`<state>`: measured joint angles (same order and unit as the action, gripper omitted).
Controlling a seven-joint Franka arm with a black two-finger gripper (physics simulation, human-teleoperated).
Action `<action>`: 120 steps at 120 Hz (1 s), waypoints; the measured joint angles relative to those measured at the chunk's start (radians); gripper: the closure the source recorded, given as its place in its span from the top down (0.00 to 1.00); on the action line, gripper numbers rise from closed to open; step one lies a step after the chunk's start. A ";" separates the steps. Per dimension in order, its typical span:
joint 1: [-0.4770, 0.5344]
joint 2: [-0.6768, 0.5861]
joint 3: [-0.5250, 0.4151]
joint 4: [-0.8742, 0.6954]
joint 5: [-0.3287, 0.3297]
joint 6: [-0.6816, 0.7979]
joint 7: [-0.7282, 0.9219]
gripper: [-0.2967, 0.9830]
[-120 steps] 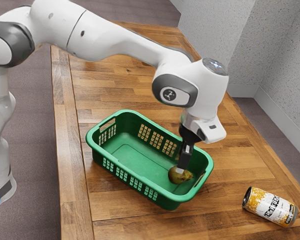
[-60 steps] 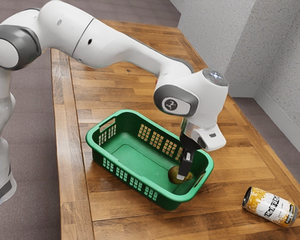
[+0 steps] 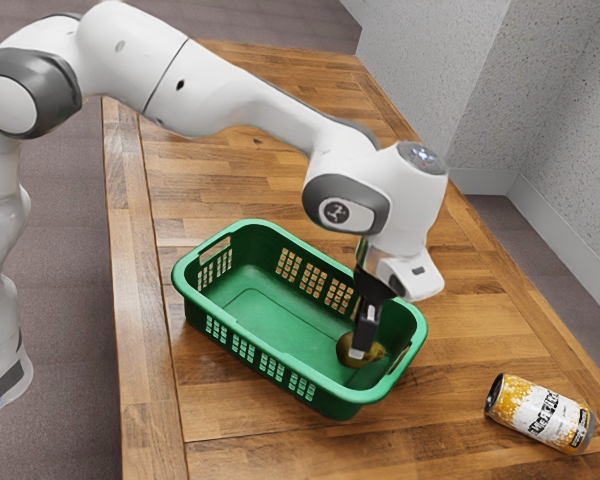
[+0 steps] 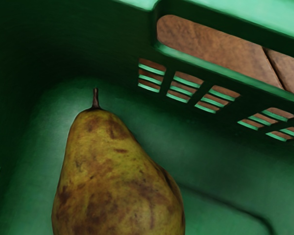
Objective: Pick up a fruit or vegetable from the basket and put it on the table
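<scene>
In the exterior view, my gripper (image 3: 359, 350) is down inside the green basket (image 3: 281, 371), at its end toward the exterior view's right. It overlaps the brown-green pear (image 3: 376, 353) and hides part of it; whether it grips the pear cannot be told. The wrist view has the pear (image 4: 112, 176) large at the lower edge, lying on the floor of the basket (image 4: 225, 161) with its stem toward a corner.
An orange and white can (image 3: 540, 413) lies on its side on the wooden table (image 3: 250, 440), beyond the basket toward the exterior view's right. The basket's raised rim and slotted walls surround my gripper.
My hand has lowered over the pear, shifting first toward the exterior view's right and then slightly back left. The pear and basket stay in place.
</scene>
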<state>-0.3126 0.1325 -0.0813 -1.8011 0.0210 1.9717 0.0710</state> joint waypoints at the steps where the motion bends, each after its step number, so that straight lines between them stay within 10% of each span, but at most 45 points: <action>1: 0.000 0.001 0.000 0.000 0.000 0.001 0.000 0.77; 120: 0.006 0.063 0.014 -0.019 -0.022 0.051 0.001 0.77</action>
<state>-0.3067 0.1956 -0.0671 -1.8197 -0.0009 2.0229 0.0722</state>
